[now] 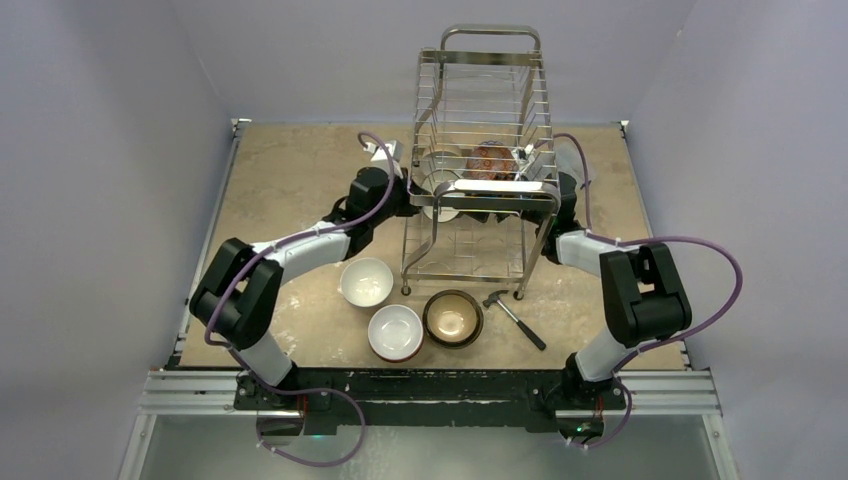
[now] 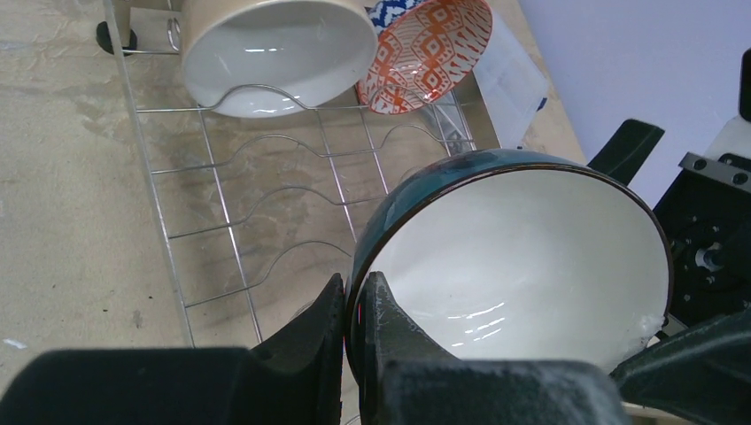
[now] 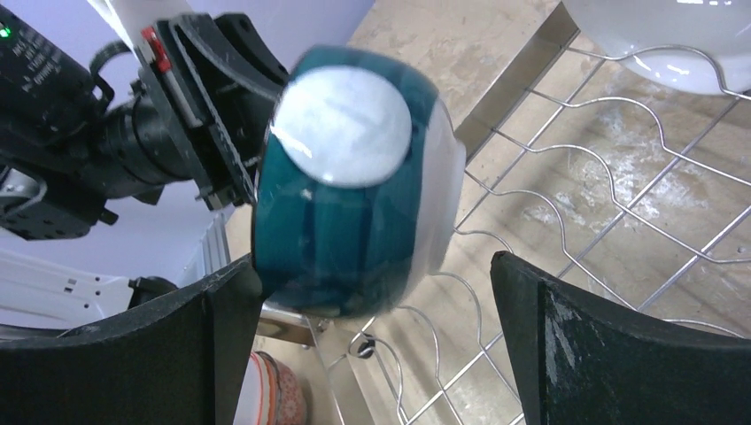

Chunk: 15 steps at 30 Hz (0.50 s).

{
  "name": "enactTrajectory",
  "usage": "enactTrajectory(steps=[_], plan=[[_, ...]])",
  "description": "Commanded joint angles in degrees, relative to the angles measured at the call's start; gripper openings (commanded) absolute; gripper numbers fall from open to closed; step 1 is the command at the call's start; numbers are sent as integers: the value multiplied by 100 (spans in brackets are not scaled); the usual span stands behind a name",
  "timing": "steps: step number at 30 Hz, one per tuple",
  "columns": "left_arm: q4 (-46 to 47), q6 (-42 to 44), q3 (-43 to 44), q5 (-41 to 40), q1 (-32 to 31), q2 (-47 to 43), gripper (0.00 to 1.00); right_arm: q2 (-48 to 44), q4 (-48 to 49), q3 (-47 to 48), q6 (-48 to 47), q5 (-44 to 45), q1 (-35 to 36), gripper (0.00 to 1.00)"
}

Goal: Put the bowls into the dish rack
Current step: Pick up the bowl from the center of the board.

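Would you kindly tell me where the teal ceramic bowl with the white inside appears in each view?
Top external: teal ceramic bowl at the centre, partly hidden by the chrome wire dish rack's near handle.
Left wrist: the bowl fills the lower right, rim nipped by the left pincer.
Right wrist: the bowl upper centre-left, underside toward the camera.
Shared landmark: the rack's wavy wires.

Teal bowl (image 2: 522, 257), white inside — orange-and-white diamond-patterned bowl (image 2: 429, 49) — cream bowl (image 2: 274, 53), chrome rack (image 1: 500, 188).
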Motion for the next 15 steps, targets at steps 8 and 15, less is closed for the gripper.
enactTrajectory(steps=[8, 15], plan=[[509, 545, 251, -50, -293, -66, 0, -89, 222, 292, 601, -327, 111, 95], [492, 649, 234, -135, -294, -112, 0, -132, 449, 279, 882, -690, 129, 85]])
